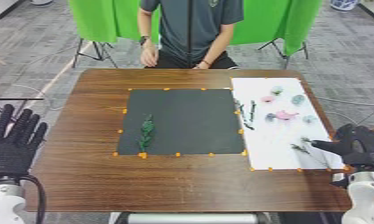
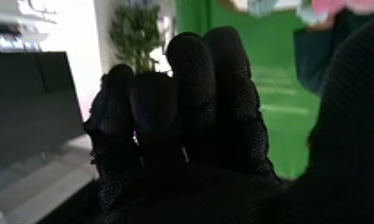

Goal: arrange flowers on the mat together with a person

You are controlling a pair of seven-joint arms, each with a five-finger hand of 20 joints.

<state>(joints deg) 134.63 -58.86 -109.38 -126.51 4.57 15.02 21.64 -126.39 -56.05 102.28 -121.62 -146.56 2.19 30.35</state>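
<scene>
The right hand (image 1: 361, 145) is closing, fingers curled, thumb apart, gripping nothing, at the white sheet's (image 1: 268, 142) right edge. Thin sprigs (image 1: 301, 149) lie near its thumb; farther off are pink flowers (image 1: 286, 115) and blue-grey flowers (image 1: 298, 100). Left of the sheet, a green sprig (image 1: 147, 132) lies on the black mat (image 1: 188, 112). The left hand (image 1: 10, 147), straight-fingered and empty, is beside the table (image 1: 86, 177).

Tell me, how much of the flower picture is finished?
Just the beginning, it seems. One leafy green sprig lies on the dark mat. I can't see anything held in the right hand, by the white sheet. Probably left to place: the pink flowers, pale blue-green ones and thin green sprigs on that sheet.
</scene>
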